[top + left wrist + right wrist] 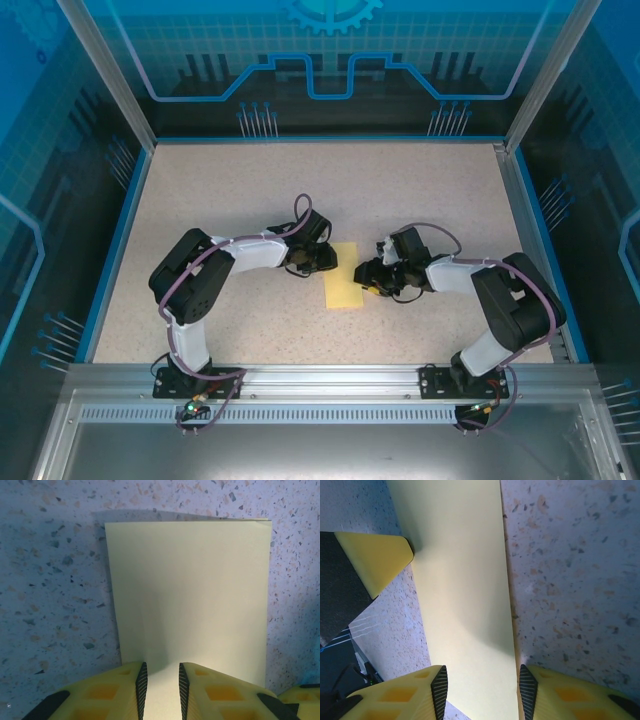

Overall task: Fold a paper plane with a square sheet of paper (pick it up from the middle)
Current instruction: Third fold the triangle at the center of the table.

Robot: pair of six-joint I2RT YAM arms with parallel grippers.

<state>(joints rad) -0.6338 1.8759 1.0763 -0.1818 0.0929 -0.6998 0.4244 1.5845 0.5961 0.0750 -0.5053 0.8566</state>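
Fingers (141, 692) astride the paper (190, 595)

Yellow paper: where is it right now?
In the top view the yellow paper lies flat at mid-table, between the left gripper at its left edge and the right gripper at its right.

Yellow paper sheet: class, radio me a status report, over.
Left gripper narrowly open, tips on yellow paper sheet. Right gripper open, straddling its opposite edge. Sheet folded, lying flat. Nothing obstructing.

Left arm (250, 252) and right arm (468, 273): black joint housings, white link shells, purple cables (297, 205) looped outside. Fingers (105, 694) yellow plastic with recessed pockets; pads (142, 686) black, ribbed.
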